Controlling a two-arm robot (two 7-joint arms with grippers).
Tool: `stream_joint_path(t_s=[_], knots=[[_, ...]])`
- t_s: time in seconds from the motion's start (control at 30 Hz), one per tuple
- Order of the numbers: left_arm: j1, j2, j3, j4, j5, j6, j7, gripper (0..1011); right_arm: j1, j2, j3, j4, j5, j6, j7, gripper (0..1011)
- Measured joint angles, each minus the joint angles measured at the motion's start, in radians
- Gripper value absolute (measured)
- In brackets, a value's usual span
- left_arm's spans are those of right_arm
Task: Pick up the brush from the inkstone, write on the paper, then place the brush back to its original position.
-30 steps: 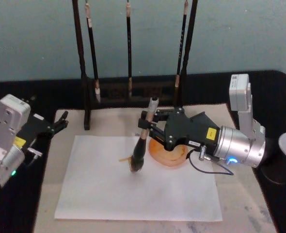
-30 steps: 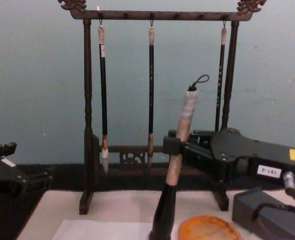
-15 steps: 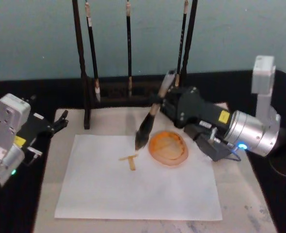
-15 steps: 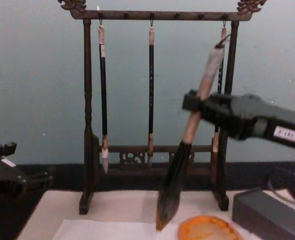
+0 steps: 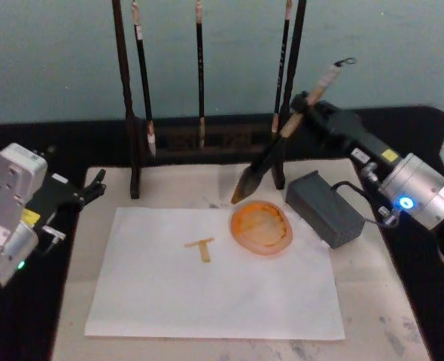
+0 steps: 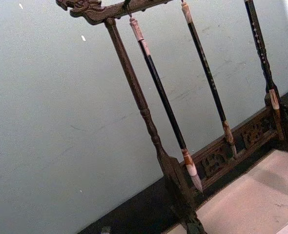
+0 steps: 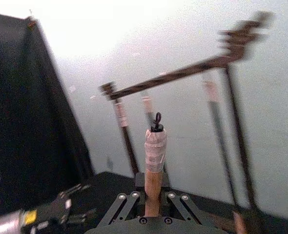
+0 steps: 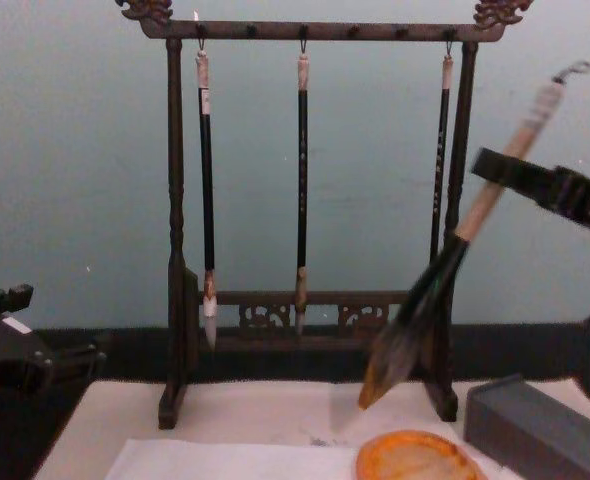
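My right gripper (image 5: 310, 100) is shut on the brush's pale tan handle (image 7: 154, 163), held in the air at the right rear. The brush (image 5: 271, 158) slants steeply, metal loop up and to the right. Its bushy tip (image 8: 378, 375) hangs clear above the far left rim of the orange inkstone (image 5: 261, 227). The white paper (image 5: 207, 293) lies flat in front and bears an ochre T-shaped mark (image 5: 201, 247). My left gripper (image 5: 94, 186) is parked open at the table's left edge, away from the paper.
A dark wooden rack (image 8: 175, 230) with three thin hanging brushes (image 8: 302, 150) stands along the back, close behind the held brush. A grey box (image 5: 323, 207) lies right of the inkstone. The cream felt mat (image 5: 169, 188) lies under the paper on the black table.
The right gripper lifted the brush off the paper and swung it back and to the right. The brush now slants more, its tip above the inkstone's rim. The T mark is uncovered.
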Motion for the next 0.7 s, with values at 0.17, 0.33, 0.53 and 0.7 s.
stream_joint_path(t_s=[0.17, 0.33, 0.53, 0.7], knots=[[0.0, 0.0, 0.0, 0.0, 0.0, 0.0, 0.0, 1010, -0.028, -0.007, 0.045, 0.006, 0.102, 0.079, -0.07, 163], [0.0, 0.0, 0.0, 0.0, 0.0, 0.0, 0.0, 1010, -0.05, -0.009, 0.069, 0.009, 0.17, 0.124, -0.118, 163], [0.0, 0.0, 0.0, 0.0, 0.0, 0.0, 0.0, 1010, -0.076, -0.011, 0.088, 0.012, 0.255, 0.18, -0.167, 163], [0.0, 0.0, 0.0, 0.0, 0.0, 0.0, 0.0, 1010, -0.091, -0.009, 0.092, 0.01, 0.291, 0.199, -0.195, 163]])
